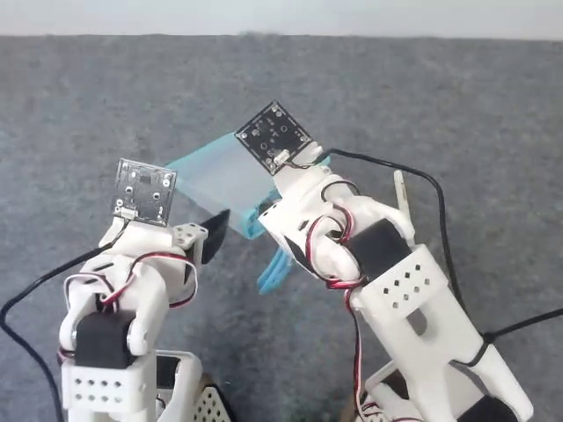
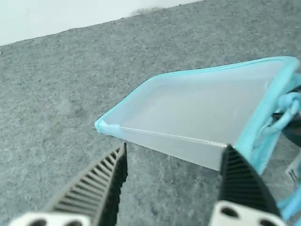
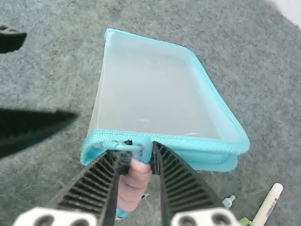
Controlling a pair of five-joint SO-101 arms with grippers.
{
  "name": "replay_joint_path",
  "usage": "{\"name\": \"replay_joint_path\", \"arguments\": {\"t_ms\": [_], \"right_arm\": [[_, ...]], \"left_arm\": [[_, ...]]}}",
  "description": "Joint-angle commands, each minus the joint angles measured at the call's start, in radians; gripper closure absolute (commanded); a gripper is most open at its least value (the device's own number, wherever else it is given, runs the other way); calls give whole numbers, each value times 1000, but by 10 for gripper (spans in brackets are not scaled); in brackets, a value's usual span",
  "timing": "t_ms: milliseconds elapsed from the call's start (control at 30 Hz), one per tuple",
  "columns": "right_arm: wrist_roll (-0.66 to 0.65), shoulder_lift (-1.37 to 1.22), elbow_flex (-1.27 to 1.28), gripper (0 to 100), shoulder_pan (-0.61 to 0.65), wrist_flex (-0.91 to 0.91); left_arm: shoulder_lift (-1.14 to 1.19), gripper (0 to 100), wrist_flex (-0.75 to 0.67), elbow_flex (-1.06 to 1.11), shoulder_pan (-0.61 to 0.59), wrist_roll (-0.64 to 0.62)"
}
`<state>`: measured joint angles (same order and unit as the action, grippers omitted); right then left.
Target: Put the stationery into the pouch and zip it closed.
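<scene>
A translucent pouch point(image 1: 220, 176) with cyan trim hangs tilted above the grey carpet between the two arms. My right gripper point(image 3: 138, 148) is shut on the zipper end of the pouch point(image 3: 150, 89), where a cyan pull loop sits. A pink object point(image 3: 134, 183) shows between and below its fingers, and I cannot tell what it is. My left gripper point(image 2: 174, 162) is open, with its jaws standing short of the pouch's point(image 2: 197, 108) lower edge without touching it. A white pen point(image 1: 400, 198) lies on the carpet beside the right arm, and the white pen point(image 3: 268, 202) also appears near the pouch's corner.
Cyan cords point(image 1: 273, 268) dangle under the pouch by the right arm. Black cables point(image 1: 440, 220) run across the carpet on the right. A pale wall point(image 1: 281, 18) borders the far side of the carpet.
</scene>
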<state>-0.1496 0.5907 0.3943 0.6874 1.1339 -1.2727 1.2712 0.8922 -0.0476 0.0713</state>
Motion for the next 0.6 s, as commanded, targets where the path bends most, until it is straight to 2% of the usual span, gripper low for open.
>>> {"name": "replay_joint_path", "arguments": {"t_ms": [0,100,267,567], "right_arm": [[11,-5,-58,992,5,7],[9,-42,-103,992,5,36],[8,-54,-195,992,7,137],[6,-54,-255,992,27,222]], "left_arm": [[-8,644,32,-70,8,8],[-2,644,25,-48,31,11],[0,644,-48,31,157,8],[0,644,-132,81,94,9]]}}
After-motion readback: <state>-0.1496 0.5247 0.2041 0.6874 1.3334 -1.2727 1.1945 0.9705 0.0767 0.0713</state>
